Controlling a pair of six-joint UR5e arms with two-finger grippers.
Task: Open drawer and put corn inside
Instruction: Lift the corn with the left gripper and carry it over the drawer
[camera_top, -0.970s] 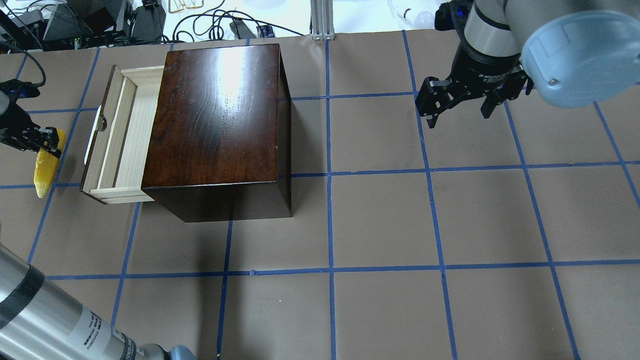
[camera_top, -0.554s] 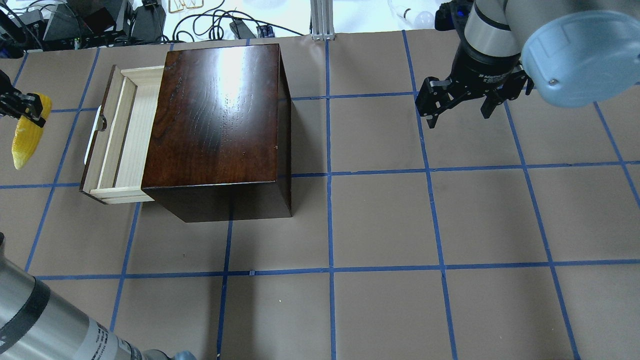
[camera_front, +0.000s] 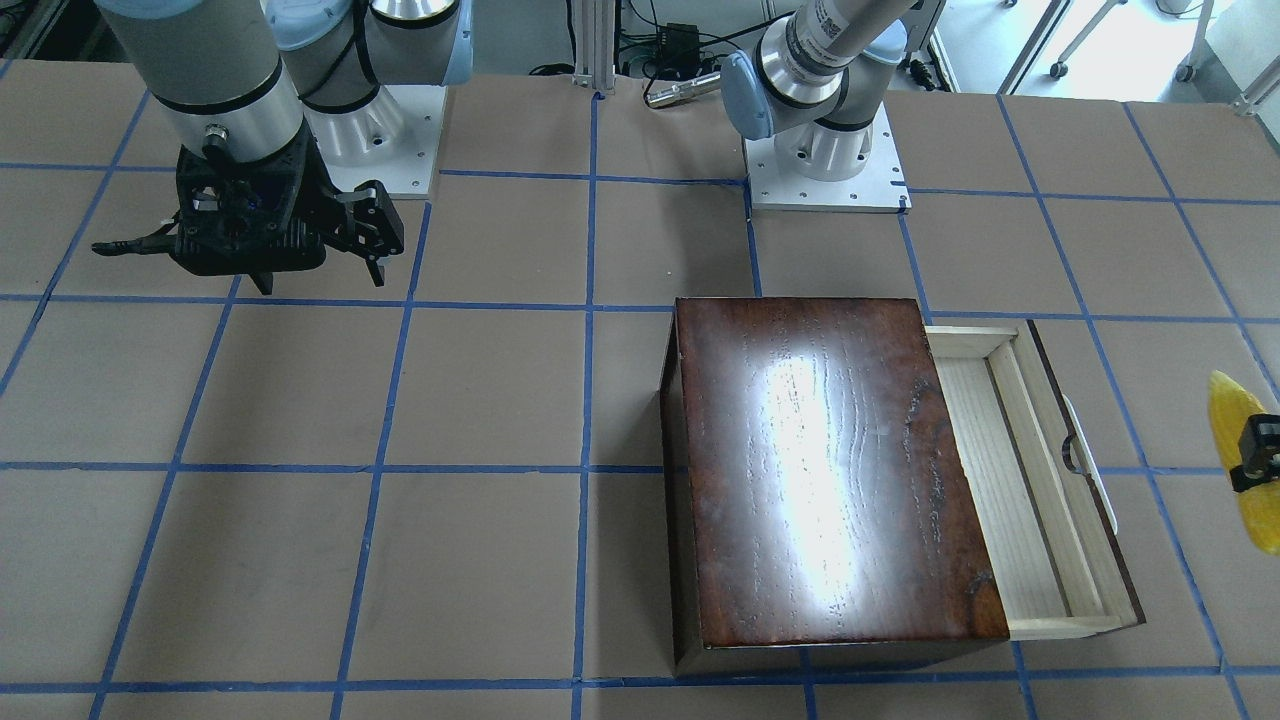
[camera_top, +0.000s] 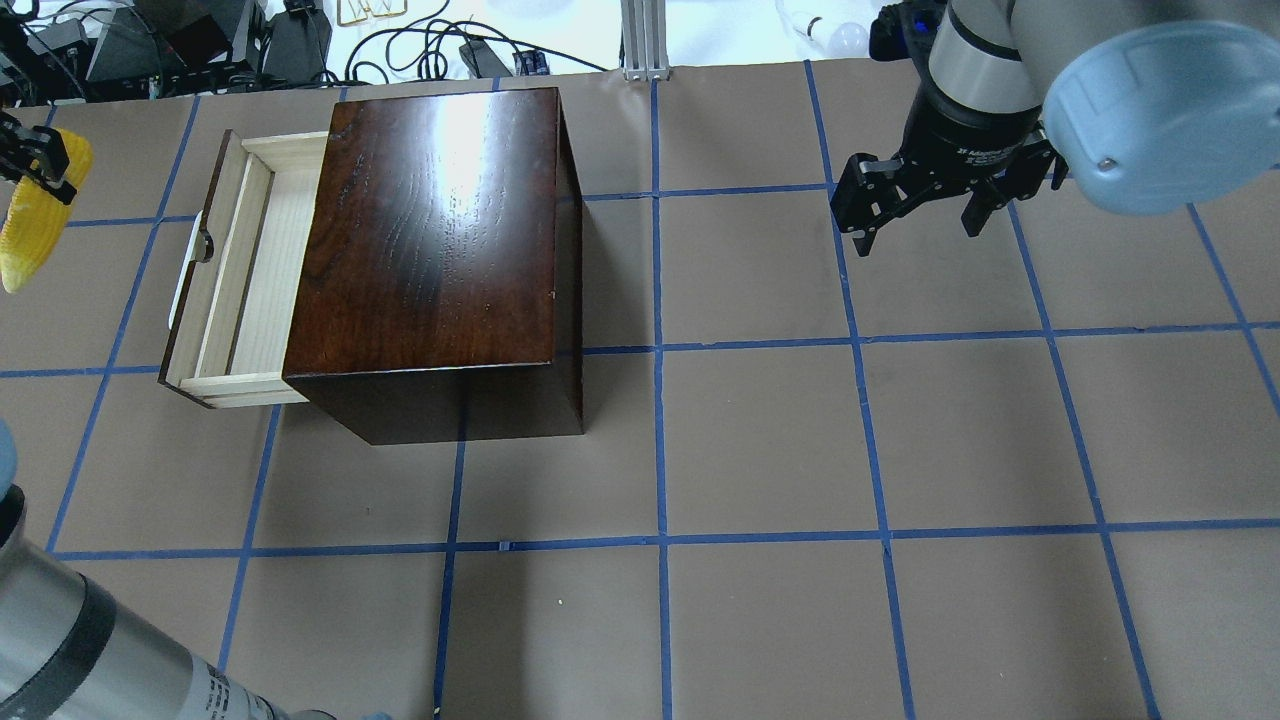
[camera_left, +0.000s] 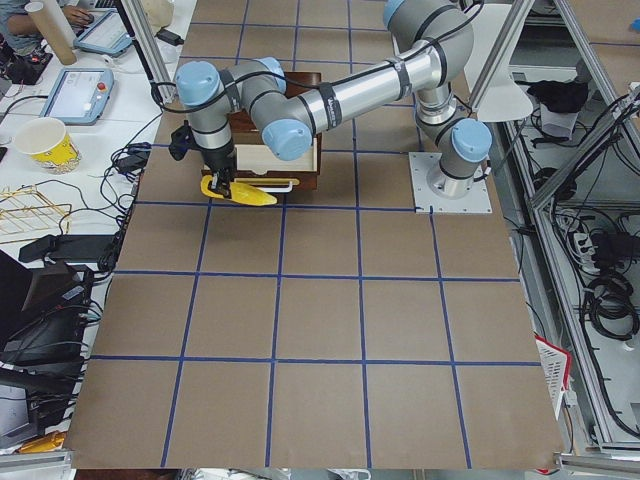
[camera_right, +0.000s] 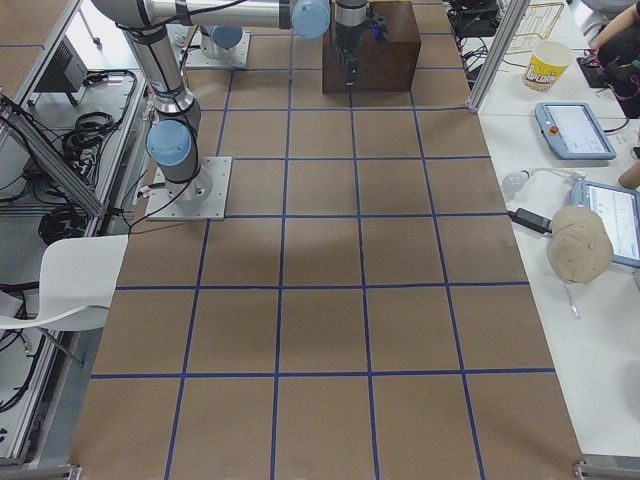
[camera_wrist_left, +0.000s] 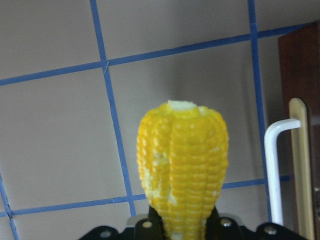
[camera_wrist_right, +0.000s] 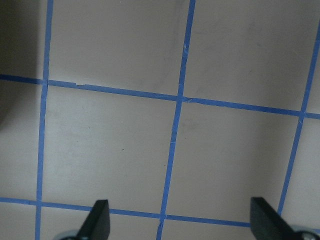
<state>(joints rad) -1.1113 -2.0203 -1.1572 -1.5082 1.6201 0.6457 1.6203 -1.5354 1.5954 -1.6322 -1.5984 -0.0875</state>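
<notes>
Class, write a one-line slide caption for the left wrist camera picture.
Left hand grips the yellow corn over the blue-taped table, the drawer handle at right.

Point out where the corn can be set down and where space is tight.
The drawer tray is bare between its dark front panel and the box: a narrow slot. The table is bare between the box and the open right gripper, and across the whole robot-side half. Busiest: out beyond the white handle, where the left gripper holds the corn.
</notes>
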